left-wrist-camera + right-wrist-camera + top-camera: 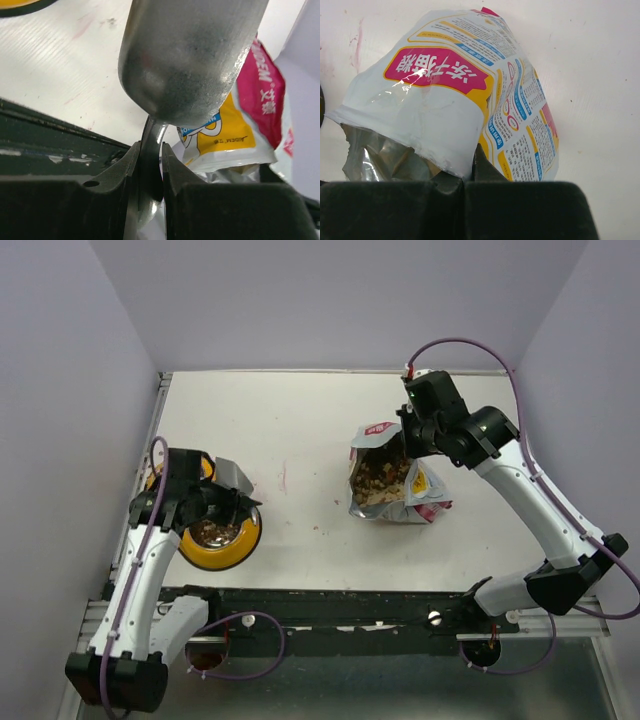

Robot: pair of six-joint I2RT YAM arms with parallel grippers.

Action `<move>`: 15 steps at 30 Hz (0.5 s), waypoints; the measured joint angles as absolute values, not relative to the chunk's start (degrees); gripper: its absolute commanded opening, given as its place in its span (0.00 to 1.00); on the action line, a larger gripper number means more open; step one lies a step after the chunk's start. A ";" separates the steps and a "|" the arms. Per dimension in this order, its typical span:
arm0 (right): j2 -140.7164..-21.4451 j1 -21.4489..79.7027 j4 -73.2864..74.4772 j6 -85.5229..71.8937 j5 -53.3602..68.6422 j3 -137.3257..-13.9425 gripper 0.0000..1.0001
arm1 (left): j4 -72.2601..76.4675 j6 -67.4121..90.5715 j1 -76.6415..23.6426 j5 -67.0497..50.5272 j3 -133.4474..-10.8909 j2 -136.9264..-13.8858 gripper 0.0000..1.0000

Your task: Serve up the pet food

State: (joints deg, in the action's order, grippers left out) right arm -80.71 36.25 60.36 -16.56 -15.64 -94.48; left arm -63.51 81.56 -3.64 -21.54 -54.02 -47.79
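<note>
Left pincer [150,156] pinches the scoop [190,55] handle; right pincer [465,181] clamps the bag [440,100] rim.

One bag [428,488], one scoop [232,477], one yellow feeder [243,551], two arms [140,570] — kibble pellets [381,478] uncountable.

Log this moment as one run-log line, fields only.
left end effector: shut on scoop handle | right end effector: shut on bag rim | bag: open, kibble inside | bowl: kibble inside
</note>
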 measured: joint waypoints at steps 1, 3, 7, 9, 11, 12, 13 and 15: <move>-80.88 36.25 60.75 -16.73 -15.53 -94.87 0.01 | -60.71 80.03 -5.39 -21.93 -54.08 -49.41 0.00; -81.43 36.25 62.06 -17.06 -15.35 -96.16 0.01 | -55.92 77.62 -9.23 -22.09 -54.35 -52.69 0.00; -82.21 36.25 64.51 -17.43 -15.46 -98.32 0.01 | -44.71 74.74 -16.19 -23.35 -54.11 -57.01 0.00; -82.24 36.25 65.60 -17.69 -15.62 -98.76 0.01 | -38.09 73.87 -18.33 -24.80 -53.19 -58.63 0.00; -82.24 36.25 66.46 -18.00 -15.81 -99.13 0.00 | -29.34 73.10 -19.70 -27.07 -50.70 -61.30 0.00; -82.21 36.25 66.65 -18.11 -15.90 -99.22 0.00 | -27.57 72.88 -19.94 -27.62 -49.84 -62.15 0.00; -82.19 36.25 66.74 -18.24 -16.03 -99.24 0.01 | -25.12 72.29 -20.03 -28.45 -48.77 -63.64 0.00; -82.08 36.25 67.00 -18.59 -16.32 -99.24 0.01 | -21.93 70.89 -20.16 -29.50 -47.33 -66.48 0.00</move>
